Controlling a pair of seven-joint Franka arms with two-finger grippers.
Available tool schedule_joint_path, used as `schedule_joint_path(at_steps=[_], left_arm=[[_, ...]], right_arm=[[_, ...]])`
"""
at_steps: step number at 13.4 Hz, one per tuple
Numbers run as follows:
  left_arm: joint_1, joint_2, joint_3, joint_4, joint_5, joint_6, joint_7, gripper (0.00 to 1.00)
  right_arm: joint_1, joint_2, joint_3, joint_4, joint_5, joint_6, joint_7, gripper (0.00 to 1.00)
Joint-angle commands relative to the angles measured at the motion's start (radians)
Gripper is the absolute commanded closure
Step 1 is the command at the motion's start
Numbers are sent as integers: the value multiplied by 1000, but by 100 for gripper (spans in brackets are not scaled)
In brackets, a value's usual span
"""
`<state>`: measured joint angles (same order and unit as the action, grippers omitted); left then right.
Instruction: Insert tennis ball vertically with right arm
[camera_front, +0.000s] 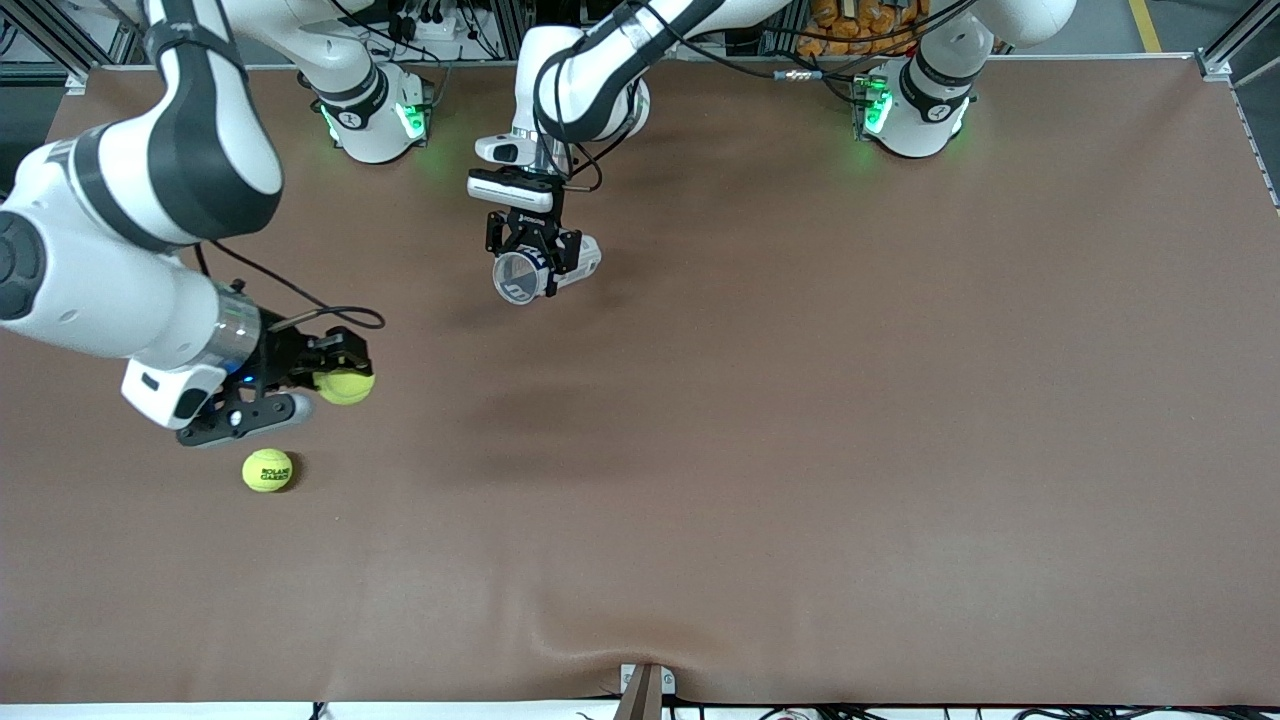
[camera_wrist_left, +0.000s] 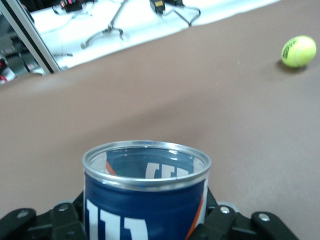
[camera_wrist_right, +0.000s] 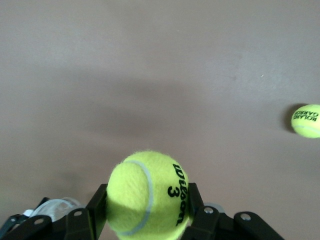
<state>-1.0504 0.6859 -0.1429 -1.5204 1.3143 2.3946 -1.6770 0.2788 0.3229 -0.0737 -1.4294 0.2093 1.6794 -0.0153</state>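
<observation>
Over the table (camera_front: 800, 420), right gripper (camera_front: 335, 375) jaws clamped on tennis ball (camera_front: 346, 386); left gripper (camera_front: 535, 250) jaws seemingly clasping half-hidden can (camera_front: 522, 275).

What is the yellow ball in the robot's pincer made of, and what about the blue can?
The held tennis ball, in the right pincer, looks like fuzzy yellow felt: its surface is matte and hairy, with a pale seam and black print. The can, in the left pincer, seems clear plastic under a blue printed label; its shiny silver rim looks like metal.
</observation>
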Motion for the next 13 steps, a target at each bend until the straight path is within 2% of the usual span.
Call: schedule_joint_path(at_steps=[1,5,13], left_arm=[[-14,21,13,34,110,-11,-105,20],[-14,50,22,75,204,-43,-173,21],[-14,96,19,82,558,-54,-490,20]], right_arm=[[40,-38,-5,-11,15,-17,87,81],[89,-51,-6,-11,15,-33,198,81],[181,-62,-6,-22,15,-116,422,81]])
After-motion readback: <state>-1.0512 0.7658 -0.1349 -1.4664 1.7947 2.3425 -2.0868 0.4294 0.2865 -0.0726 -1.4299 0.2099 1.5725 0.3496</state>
